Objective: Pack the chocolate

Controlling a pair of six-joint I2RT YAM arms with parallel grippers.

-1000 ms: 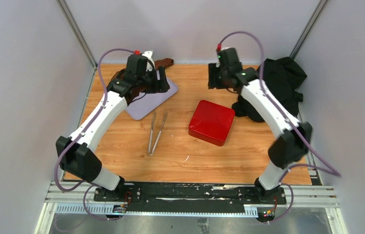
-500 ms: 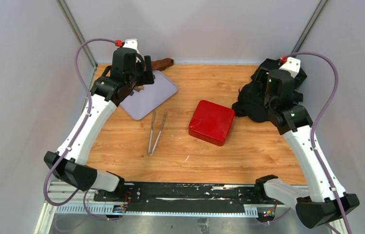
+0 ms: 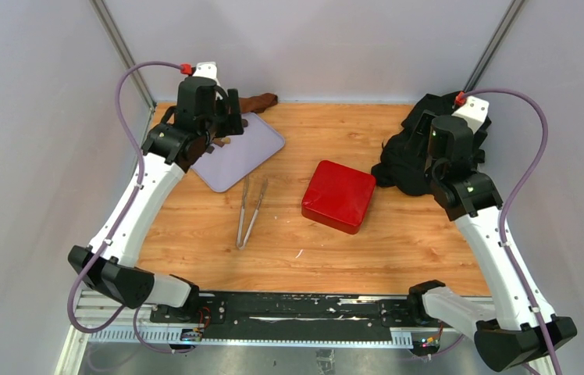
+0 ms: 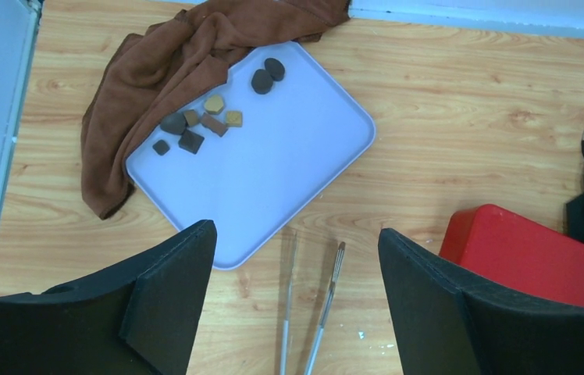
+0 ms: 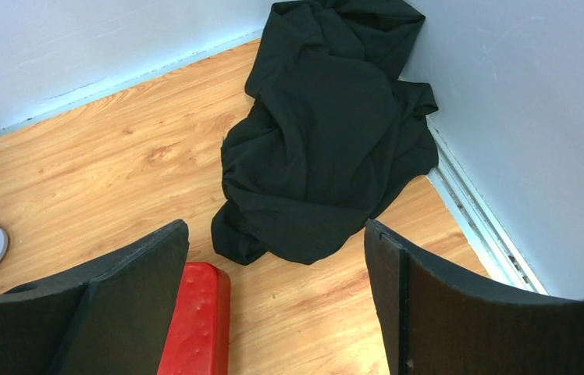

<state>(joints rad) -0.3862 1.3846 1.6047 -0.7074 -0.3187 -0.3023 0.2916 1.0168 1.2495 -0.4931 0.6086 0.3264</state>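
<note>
Several small chocolate pieces, mostly dark brown with a few tan, lie loose on the far left part of a lavender tray, beside a brown cloth. The tray sits at the back left of the table. A shut red box stands mid-table; it also shows in the left wrist view and the right wrist view. My left gripper is open and empty, high above the tray's near edge. My right gripper is open and empty, high above the table by the black cloth.
Metal tongs lie on the wood between tray and box, and show below my left gripper. A crumpled black cloth fills the back right corner. Grey walls close in the back and both sides.
Both arms have risen and moved apart. The right arm swung from the back middle to the right, over the black cloth. The left moved slightly left above the tray.
</note>
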